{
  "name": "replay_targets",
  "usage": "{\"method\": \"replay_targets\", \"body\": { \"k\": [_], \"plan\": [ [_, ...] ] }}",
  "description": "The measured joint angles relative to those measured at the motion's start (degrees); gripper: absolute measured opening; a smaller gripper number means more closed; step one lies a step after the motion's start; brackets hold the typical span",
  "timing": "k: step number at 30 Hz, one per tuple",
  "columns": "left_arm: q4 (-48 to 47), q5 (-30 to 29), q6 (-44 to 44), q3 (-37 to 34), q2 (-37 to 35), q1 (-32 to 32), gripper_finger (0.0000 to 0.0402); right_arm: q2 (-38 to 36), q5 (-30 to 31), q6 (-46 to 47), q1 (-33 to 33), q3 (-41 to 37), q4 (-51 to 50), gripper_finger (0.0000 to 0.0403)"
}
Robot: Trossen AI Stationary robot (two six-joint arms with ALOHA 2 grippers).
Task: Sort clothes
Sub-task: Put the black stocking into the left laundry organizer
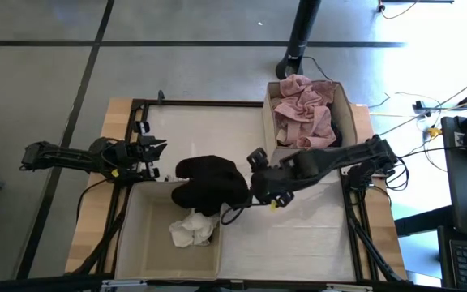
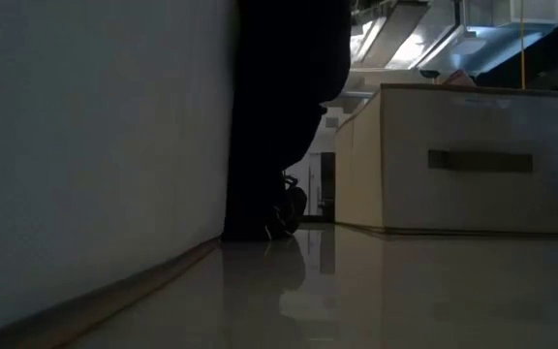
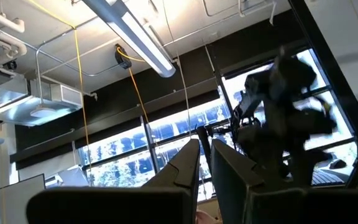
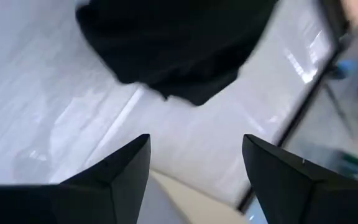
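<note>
A black fabric garment (image 1: pixel 211 182) lies draped over the rim of the near beige fabric box (image 1: pixel 140 235), partly on the pale tabletop (image 1: pixel 298 235). Just beside it the right gripper (image 1: pixel 259 177) hovers with its fingers (image 4: pixel 120 168) spread wide, holding nothing. Small white crumpled pieces (image 1: pixel 193 229) rest inside that box. A dusty pink garment (image 1: pixel 302 109) fills the far beige box (image 1: pixel 343 101). The left gripper (image 1: pixel 154 154) waits at the tabletop's left side, its fingers (image 3: pixel 188 165) nearly together and empty.
</note>
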Motion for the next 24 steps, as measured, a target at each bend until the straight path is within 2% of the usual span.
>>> {"method": "replay_targets", "body": {
  "k": [6, 9, 14, 18, 21, 24],
  "plan": [
    [0.03, -0.01, -0.82, -0.02, -0.01, -0.01, 0.0031, -4.33, -0.36, 4.3, 0.31, -19.92, 9.82, 0.0253],
    [0.03, -0.01, -0.61, 0.0, -0.01, 0.01, 0.0031, -8.05, 1.92, 6.39, 0.46, -30.5, 19.61, 0.0253],
    [0.05, -0.01, 0.29, -0.01, 0.01, 0.0, 0.0031, -13.53, 1.81, 9.46, 0.47, -47.9, 47.54, 0.0253],
    [0.29, -0.01, 0.18, -0.02, 0.0, -0.01, 0.0031, -13.67, 1.23, 10.79, 0.46, -58.79, 72.27, 0.0253],
    [0.29, -0.01, 0.07, -0.01, 0.01, 0.01, 0.0031, -11.85, 0.94, 10.85, 0.31, -63.2, 87.4, 0.0253],
    [0.33, -0.01, 0.27, -0.02, 0.01, 0.01, 0.0031, -9.88, 1.06, 10.83, 0.31, -64.71, 97.4, 0.0253]
  ]
}}
